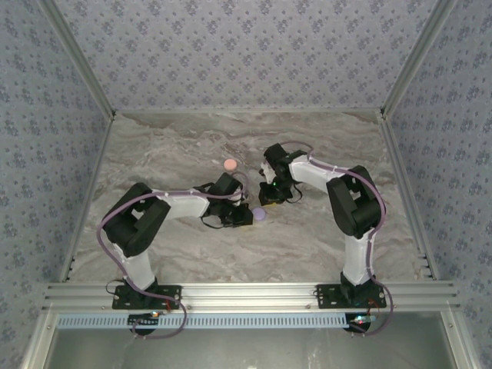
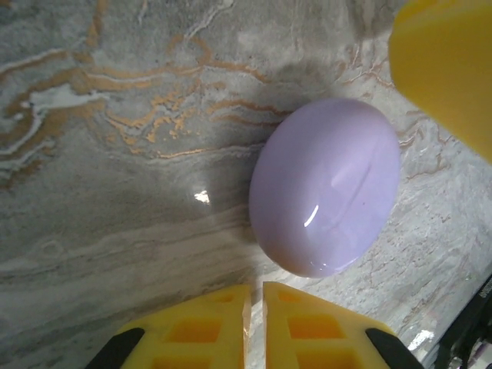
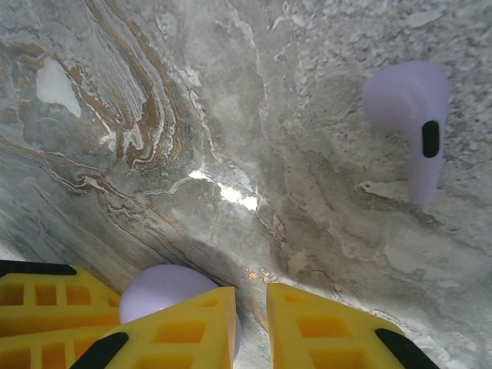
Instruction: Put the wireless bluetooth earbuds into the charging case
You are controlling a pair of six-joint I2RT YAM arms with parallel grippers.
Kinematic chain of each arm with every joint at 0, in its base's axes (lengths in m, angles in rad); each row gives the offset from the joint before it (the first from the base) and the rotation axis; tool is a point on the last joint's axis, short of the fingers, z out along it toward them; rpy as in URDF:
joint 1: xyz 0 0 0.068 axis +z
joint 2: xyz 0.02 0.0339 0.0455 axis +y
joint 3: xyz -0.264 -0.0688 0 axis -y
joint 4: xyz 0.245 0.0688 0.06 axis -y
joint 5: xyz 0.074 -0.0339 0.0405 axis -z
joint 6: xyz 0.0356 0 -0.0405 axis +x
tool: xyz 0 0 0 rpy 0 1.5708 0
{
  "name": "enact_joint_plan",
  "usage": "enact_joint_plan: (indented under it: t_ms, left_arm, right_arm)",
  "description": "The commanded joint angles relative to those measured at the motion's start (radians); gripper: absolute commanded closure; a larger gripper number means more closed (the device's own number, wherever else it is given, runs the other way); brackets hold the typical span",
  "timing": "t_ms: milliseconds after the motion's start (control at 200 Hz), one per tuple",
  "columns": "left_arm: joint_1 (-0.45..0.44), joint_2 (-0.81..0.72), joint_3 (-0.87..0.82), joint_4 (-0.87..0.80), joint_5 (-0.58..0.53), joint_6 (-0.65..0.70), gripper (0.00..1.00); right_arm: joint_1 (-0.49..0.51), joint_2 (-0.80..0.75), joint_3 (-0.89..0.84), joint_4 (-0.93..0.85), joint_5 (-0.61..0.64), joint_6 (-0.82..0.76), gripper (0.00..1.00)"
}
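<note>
Grey marble pattern covers the table [image 1: 154, 154], and both arms reach from its near edge toward the middle. Nearest comes the left gripper [image 2: 255, 323]: its yellow fingers are pressed almost together with nothing between them. The purple case [image 2: 324, 187] lies just beside the tips, at about 1 o'clock in the left wrist view. The case rests flat on the marble with its smooth dome up, and I see no open seam, so I judge the lid is closed. The right gripper [image 3: 250, 330] stands on the other side of the case, at about 1 o'clock from it in the top view. Its fingers are also drawn narrow and empty. Probably the two grippers flank the case to keep this slippery shell from sliding while one of them works on the lid.

A little farther, at 2 o'clock from the right fingertips, one purple earbud [image 3: 411, 115] lies on its side on the bare table, apart from the case, its stem pointing toward the near side. It must wait outside until the case is open.

Beyond, at 11 o'clock from the case, a pink disc [image 1: 229, 164] sits alone, before the patterned walls [image 1: 246, 54]
</note>
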Motion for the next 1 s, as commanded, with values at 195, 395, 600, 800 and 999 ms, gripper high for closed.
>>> enact_joint_plan:
  t_ms: [195,395,600,800,999]
  left_arm:
    - [-0.002,0.024,0.045,-0.066,-0.161,-0.029,0.86]
    - [0.000,0.020,0.046,-0.090,-0.196,-0.031,0.86]
    - [0.002,-0.015,0.046,-0.156,-0.272,-0.014,0.81]
    - [0.013,-0.075,0.042,-0.219,-0.339,0.009,0.71]
    - [0.024,-0.139,0.014,-0.203,-0.327,0.018,0.64]
  right_arm:
    - [0.015,0.013,-0.003,-0.051,0.013,-0.018,0.78]
    - [0.021,0.002,-0.024,-0.053,0.016,-0.017,0.78]
    - [0.021,-0.020,-0.037,-0.058,0.049,-0.006,0.78]
    - [0.014,-0.067,-0.039,-0.058,0.086,0.014,0.76]
    - [-0.022,-0.136,-0.088,-0.014,0.050,0.041,0.73]
